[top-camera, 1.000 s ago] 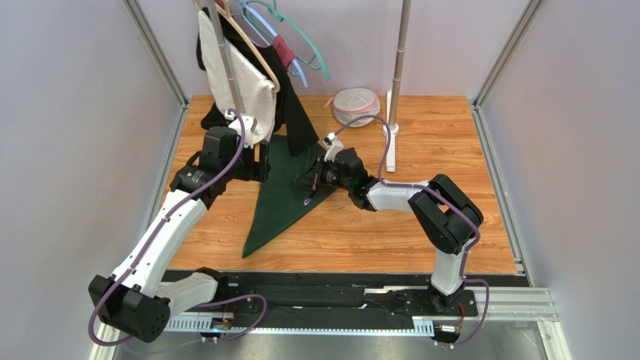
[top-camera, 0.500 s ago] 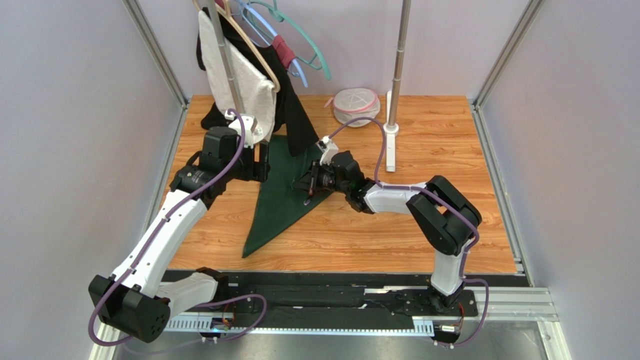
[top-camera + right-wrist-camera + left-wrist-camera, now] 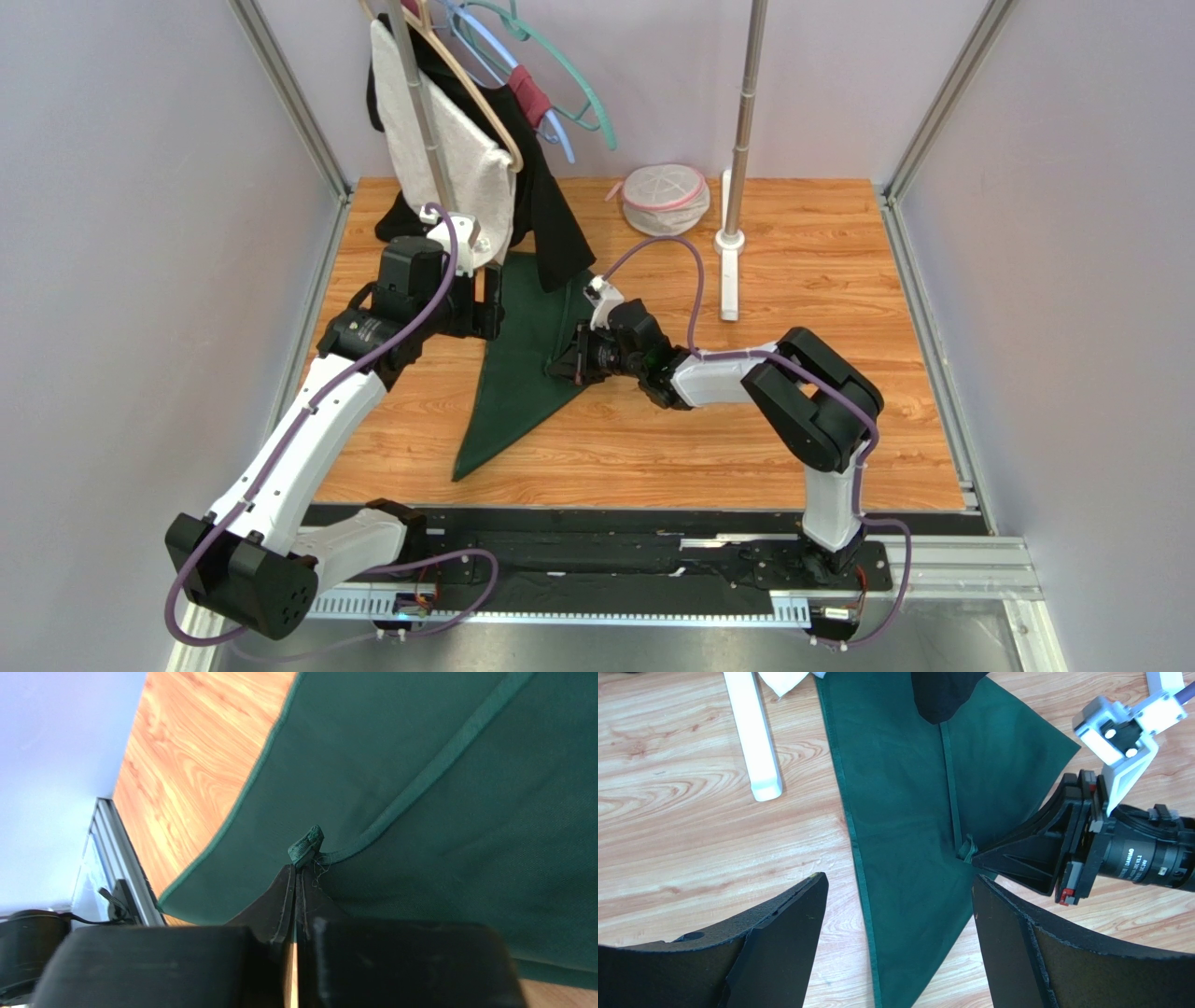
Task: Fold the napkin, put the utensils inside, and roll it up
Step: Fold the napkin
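1. On the wooden tabletop (image 3: pixel 786 420) the green napkin (image 3: pixel 522 357) lies as a long triangle. Its narrow point is toward the near edge and its far end goes under the hanging clothes (image 3: pixel 449 140).
2. The right arm (image 3: pixel 730 371) reaches further left than one second ago, so its wrist is now over the right side of the napkin.
3. The left fingers (image 3: pixel 781 932) stay wide apart above the napkin's left hem and hold nothing.
4. The right fingers (image 3: pixel 279 903) are pressed together on a small bunched corner (image 3: pixel 307 845) of the hem and carry it across the cloth.
5. I judge that the folding is in progress. No fork shows in any view, so placing it comes later.
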